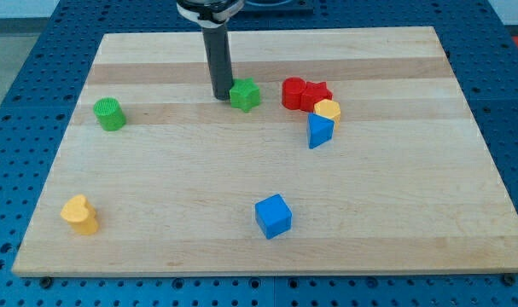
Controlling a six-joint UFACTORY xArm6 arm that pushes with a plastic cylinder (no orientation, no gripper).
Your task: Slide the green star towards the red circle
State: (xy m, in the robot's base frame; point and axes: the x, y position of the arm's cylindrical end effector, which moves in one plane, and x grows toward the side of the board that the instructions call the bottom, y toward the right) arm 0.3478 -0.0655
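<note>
The green star (245, 95) lies on the wooden board (267, 230) near the view's top centre. My tip (221, 96) stands just to the star's left, touching or nearly touching it. The red circle (293, 92) sits a short way to the star's right, with a small gap between them. A red star (316, 93) presses against the red circle's right side.
A yellow block (328, 110) and a blue triangular block (319, 131) sit just below the red star. A green cylinder (109, 113) is at the left. A yellow heart-like block (79, 214) is at the bottom left. A blue cube (273, 216) is at the bottom centre.
</note>
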